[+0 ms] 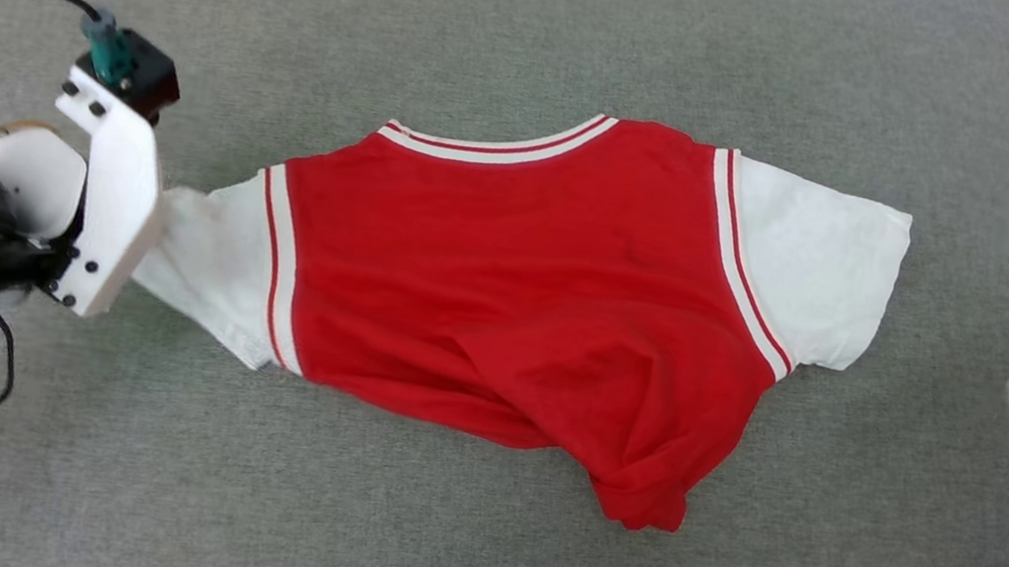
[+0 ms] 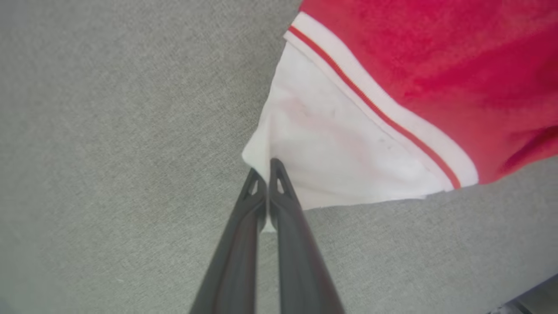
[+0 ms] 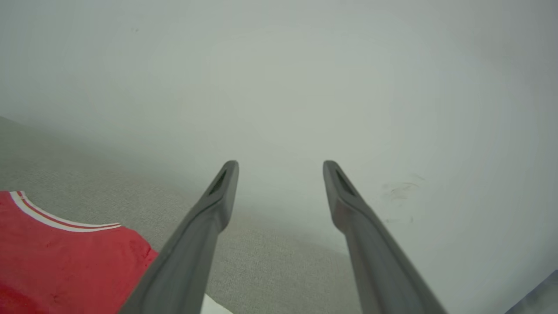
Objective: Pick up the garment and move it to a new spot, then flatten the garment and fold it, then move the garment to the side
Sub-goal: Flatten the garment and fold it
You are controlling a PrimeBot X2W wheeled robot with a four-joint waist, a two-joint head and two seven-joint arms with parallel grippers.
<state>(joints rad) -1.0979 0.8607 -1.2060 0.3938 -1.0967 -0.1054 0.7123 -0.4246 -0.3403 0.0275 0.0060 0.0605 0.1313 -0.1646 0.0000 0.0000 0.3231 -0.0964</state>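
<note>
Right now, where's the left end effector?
In the left wrist view, the left end effector is shut on the white sleeve corner of the red jersey, at its left end.

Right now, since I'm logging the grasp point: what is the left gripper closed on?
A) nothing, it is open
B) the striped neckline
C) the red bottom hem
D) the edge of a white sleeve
D: the left wrist view shows the left gripper shut on the edge of the white sleeve of the garment.

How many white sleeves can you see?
2. On the shirt, one sleeve is at the left, pinched by the left end effector; the other sleeve is at the right.
</note>
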